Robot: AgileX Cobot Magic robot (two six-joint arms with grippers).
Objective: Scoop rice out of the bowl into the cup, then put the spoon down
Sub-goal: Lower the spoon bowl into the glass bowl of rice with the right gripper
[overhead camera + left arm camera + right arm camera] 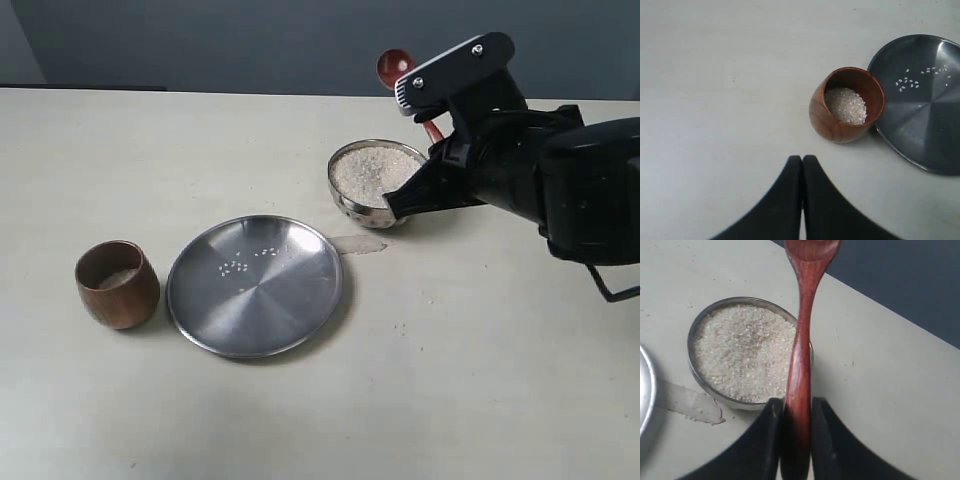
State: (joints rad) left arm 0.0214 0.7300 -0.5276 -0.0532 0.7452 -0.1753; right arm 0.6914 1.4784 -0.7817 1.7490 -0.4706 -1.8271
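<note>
the right pincer [796, 402] clamps the spoon [802, 330] by its handle, long axis crossing the rim of the bowl [358, 210], head raised beyond the rice [745, 350].

No legible text, label, brand, number or sign in any view. Checked bowl [358, 210], cup [117, 292], plate [255, 300], spoon [394, 67], table [150, 150]: all unmarked.

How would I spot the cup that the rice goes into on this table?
Find the wide flat steel plate in the middle of the pale table. The cup stands just off its left edge in the exterior view. It is the only brown wooden vessel, rounded and handleless, with a little rice inside, unlike the shiny steel bowl.
</note>
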